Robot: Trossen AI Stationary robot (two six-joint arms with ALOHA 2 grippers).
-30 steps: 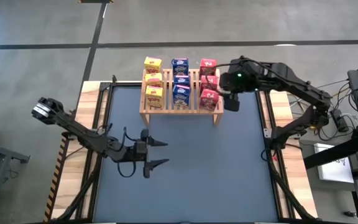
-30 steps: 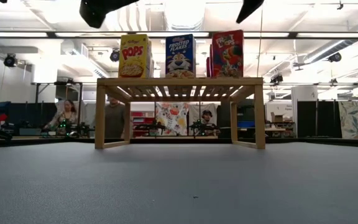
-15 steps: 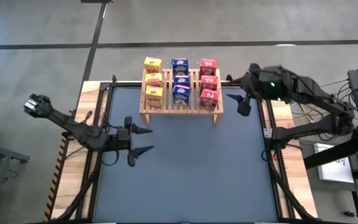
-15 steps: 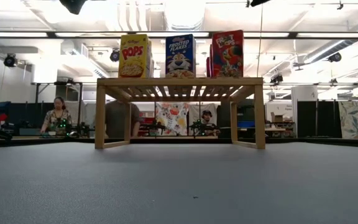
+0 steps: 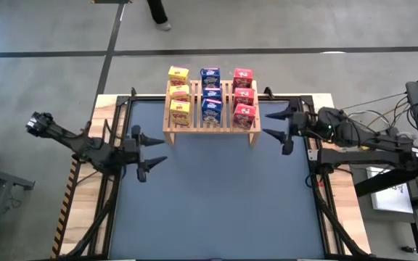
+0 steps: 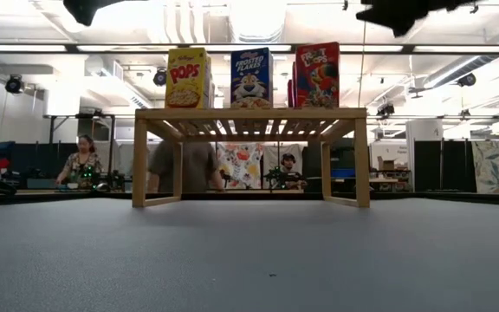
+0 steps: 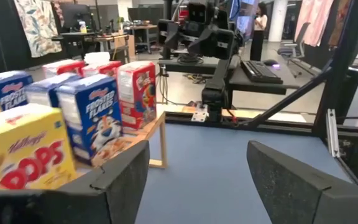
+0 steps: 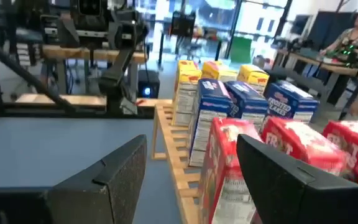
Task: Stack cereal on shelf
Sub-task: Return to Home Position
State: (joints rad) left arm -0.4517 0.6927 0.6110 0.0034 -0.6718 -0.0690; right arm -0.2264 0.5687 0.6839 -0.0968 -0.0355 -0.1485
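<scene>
Cereal [image 5: 210, 93] standing in colour-matched rows on shelf [image 5: 194, 125]; stacking looking complete. Left gripper [image 5: 158, 148] and right gripper [image 5: 267, 123] hovering clear, fingers spread, carrying nothing.

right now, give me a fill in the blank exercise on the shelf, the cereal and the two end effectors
The cereal boxes on the shelf number ____.
The column between the yellow boxes and the red boxes is ____.
The left end effector and the right end effector are both ____ and hold nothing.
The red boxes stand at the shelf end nearer the ____ arm.
Missing words: nine; blue; open; right.
</scene>
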